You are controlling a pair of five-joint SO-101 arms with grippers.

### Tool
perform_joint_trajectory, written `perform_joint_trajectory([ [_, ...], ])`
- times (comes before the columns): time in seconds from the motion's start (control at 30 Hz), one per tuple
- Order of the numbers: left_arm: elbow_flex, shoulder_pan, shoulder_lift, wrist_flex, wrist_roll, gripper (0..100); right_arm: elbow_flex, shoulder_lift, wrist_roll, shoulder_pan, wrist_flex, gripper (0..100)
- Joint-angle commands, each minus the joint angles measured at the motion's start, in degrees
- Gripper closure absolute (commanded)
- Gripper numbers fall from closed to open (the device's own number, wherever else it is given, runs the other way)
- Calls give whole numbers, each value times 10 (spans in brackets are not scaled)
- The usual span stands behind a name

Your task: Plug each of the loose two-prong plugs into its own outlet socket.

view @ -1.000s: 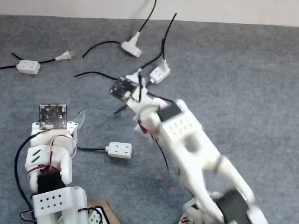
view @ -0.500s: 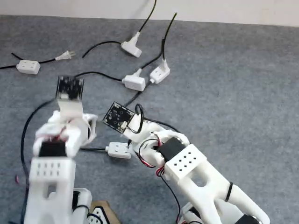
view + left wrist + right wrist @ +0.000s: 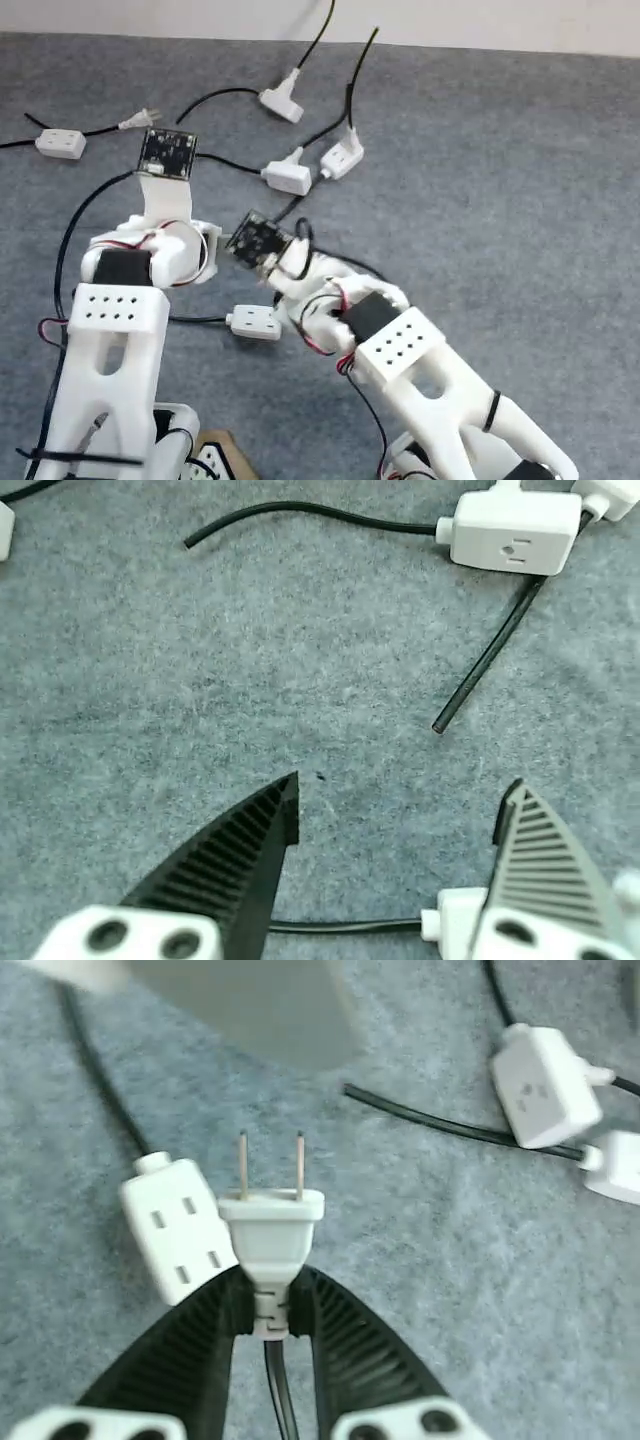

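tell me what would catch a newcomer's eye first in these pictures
The right gripper is shut on a white two-prong plug, prongs bare, right beside a white plastic outlet block on the grey carpet. The left gripper hangs open over a bare patch of that carpet, with a white boxy outlet on a black cord ahead of it.

Socket (image 3: 455, 930) half-hidden behind left end effector (image 3: 402, 783)

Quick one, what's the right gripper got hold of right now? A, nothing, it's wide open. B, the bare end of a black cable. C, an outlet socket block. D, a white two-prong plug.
D: in the right wrist view the right gripper is shut on the two-prong plug, prongs pointing outward, with an outlet socket lying just beside it.
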Motion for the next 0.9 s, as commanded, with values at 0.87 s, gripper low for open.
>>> perform_joint_trajectory([
  [0.87,-41,66,4,69,14,684,-180,127,-24,13,69,991],
])
